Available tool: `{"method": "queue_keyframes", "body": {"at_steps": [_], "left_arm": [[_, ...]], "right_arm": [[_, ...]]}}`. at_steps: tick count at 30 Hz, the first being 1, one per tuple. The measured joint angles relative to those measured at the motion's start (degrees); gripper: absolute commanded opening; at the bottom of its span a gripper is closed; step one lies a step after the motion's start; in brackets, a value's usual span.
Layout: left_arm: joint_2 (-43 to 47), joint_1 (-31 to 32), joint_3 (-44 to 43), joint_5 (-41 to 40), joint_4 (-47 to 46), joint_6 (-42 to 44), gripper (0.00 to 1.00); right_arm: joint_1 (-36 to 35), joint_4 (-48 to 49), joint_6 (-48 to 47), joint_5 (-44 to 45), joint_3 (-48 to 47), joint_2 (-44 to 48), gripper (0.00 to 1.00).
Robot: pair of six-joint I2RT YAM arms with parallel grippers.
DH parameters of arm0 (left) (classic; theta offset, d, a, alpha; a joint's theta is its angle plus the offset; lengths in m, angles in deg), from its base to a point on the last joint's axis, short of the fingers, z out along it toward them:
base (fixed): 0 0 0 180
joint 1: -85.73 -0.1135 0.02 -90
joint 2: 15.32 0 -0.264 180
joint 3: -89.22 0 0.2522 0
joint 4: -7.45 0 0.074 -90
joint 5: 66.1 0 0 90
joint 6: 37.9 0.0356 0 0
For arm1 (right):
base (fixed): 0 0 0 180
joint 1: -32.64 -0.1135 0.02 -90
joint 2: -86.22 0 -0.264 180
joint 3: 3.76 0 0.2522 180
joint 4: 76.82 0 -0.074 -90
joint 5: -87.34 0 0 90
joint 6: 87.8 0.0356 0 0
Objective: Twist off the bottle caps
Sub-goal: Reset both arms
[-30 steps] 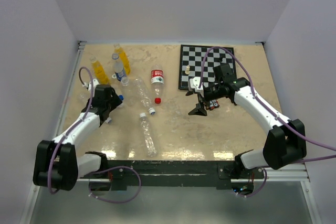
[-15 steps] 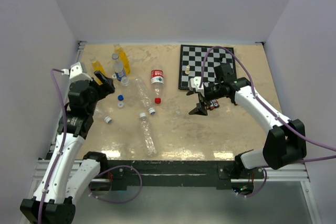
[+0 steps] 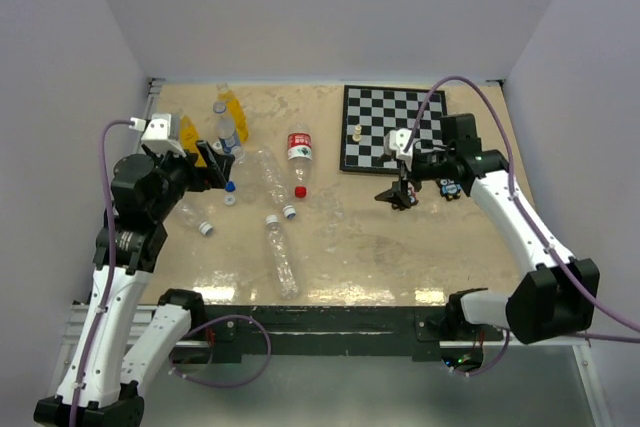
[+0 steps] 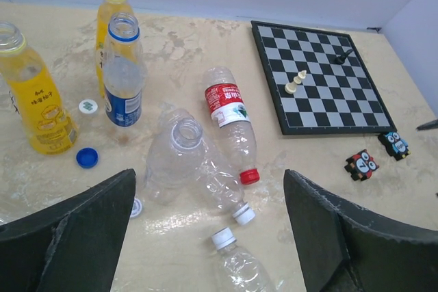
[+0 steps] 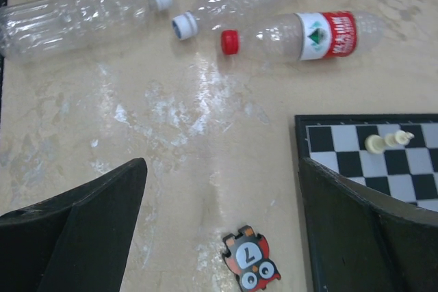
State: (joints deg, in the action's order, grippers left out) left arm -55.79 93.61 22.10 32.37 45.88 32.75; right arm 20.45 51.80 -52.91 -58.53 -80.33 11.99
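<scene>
Fingers (image 4: 75, 237) of the left gripper (image 4: 210, 176) stand wide apart with nothing between them, hanging above the left part of the table (image 3: 400, 257). Right under them, clear unlabelled bottles (image 4: 171, 162) lie on their sides, two with fitted white caps (image 4: 243, 215). A red-labelled bottle (image 4: 226, 107) lies beside them with its red cap (image 4: 250, 176) on.

Farther out stand two orange-yellow bottles (image 4: 34, 100) and a blue-labelled bottle (image 4: 124, 73), all three with bare mouths. Loose on the table near them are a blue cap (image 4: 86, 158) and a loose white cap (image 4: 88, 106). A third cap (image 4: 135, 206) peeks out by the finger. So that trio looks finished, and only the lying bottles are capped.

Across the table the right gripper (image 5: 224, 165) is spread just as wide and empty. It hovers over bare tabletop with an owl toy (image 5: 250, 261) below it and the chessboard (image 5: 342, 141) beside.

From where I stand, the risks are plain. A lying bottle can roll or spin whole when its cap is twisted, unless the other arm pins the body. Thin plastic may crumple and slip free. An arm reaching past the open orange-yellow bottles could tip one and spill it.
</scene>
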Motion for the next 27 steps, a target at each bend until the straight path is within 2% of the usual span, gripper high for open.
{"method": "queue_keyframes", "body": {"at_steps": [11,17,21,27], "left_arm": [[2.34,0.0,0.0,-0.35,2.78,4.48,0.99],[4.2,0.0,0.35,-2.08,3.34,5.49,1.0],[5.77,0.0,0.55,-2.97,3.76,5.53,1.0],[6.93,0.0,0.55,-3.39,4.33,5.7,1.0]], "right_arm": [[1.01,12.0,23.12,15.98,-2.12,12.92,0.98],[1.11,16.35,37.13,26.67,-6.49,14.99,0.98],[2.69,15.93,40.22,28.92,-9.53,15.13,0.98],[5.49,14.08,39.52,26.14,-13.03,15.39,0.98]]}}
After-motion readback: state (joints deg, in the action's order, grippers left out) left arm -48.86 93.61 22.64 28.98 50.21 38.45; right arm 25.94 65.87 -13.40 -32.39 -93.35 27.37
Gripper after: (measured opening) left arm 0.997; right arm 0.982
